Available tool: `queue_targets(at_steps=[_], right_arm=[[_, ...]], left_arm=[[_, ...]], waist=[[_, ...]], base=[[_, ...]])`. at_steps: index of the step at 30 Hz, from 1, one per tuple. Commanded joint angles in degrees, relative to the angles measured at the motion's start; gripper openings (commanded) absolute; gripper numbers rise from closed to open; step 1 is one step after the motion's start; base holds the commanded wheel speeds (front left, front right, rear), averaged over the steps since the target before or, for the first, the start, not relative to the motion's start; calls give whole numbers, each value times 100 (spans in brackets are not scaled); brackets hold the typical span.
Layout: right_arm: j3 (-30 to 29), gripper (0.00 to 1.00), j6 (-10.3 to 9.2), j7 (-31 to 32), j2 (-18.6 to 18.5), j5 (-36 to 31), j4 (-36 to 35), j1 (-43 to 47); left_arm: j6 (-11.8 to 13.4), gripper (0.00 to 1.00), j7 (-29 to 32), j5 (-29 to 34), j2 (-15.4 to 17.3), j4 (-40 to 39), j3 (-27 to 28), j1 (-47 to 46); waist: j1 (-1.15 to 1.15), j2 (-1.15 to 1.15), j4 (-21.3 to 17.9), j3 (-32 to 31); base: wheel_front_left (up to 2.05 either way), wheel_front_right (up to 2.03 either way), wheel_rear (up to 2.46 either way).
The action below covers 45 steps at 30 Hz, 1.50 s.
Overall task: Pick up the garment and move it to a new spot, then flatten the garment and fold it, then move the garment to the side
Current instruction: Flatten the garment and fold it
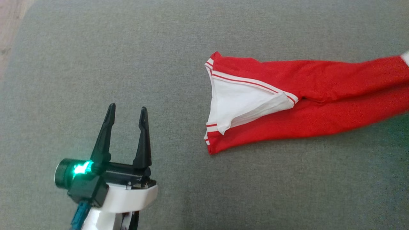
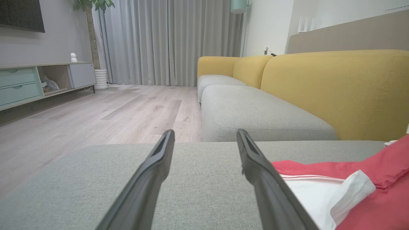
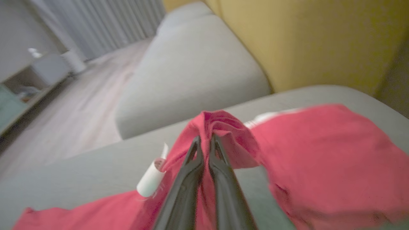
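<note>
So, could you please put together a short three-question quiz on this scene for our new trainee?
1. True or false: the left gripper is shut on the garment.
2. Multiple choice: what does the right gripper pinch? A) a red fold of the garment B) only its white lining C) nothing
3. Fill in: the garment lies on a grey ____.

Key
1. False: its jaws stand open, apart from the garment.
2. A
3. cushion
</note>
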Motion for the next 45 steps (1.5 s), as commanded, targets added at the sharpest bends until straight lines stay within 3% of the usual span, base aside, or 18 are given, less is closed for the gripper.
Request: queue_targets(at_steps=[1,5,9,12,20,21,22,25,33,40,45], right_arm=[[294,0,39,115,-84,144,-568,-259],[1167,0,39,435,204,392,-1601,-416],[2278,0,39,644,430,259,-2077,-480],[3137,0,39,682,595,193,-1895,-563],[4869,0,39,441,928,171,-482,-605],[5048,16,39,411,932,152,-332,-599],[5134,100,39,325,960,127,-195,-588],[5057,100,39,-182,1119,90,54,-563],[3985,100,39,-2007,1252,-99,-13,-245],[3393,100,39,-3663,811,-256,170,765],[3341,100,39,-3951,666,-813,672,1451]], left_arm=[[-50,100,-29,64,-15,-153,261,-30],[-145,100,-29,147,-57,-85,339,-69],[-219,100,-29,184,-100,-38,356,-81],[-266,100,-29,195,-125,7,359,-65],[-325,100,-29,158,-165,116,314,-64],[-325,100,-29,152,-167,130,323,-50],[-320,100,-29,144,-169,143,336,-36],[-303,100,-29,141,-173,162,364,1],[-171,100,-29,190,-177,144,471,197],[-50,100,-29,146,-178,226,585,518],[-25,100,-29,115,-178,412,652,869]], waist=[[0,0,-29,-5],[0,0,-26,-54],[0,0,49,-98],[0,0,146,-110],[0,0,489,-99],[0,0,510,-105],[0,0,524,-117],[0,0,541,-206],[0,0,363,-664],[0,0,103,-1224],[0,0,-73,-1569]], base=[[0,0,0],[0,0,0],[0,0,0],[0,0,0],[0,0,0],[0,0,0],[0,0,0],[0,0,0],[0,0,0],[0,0,0],[0,0,0]])
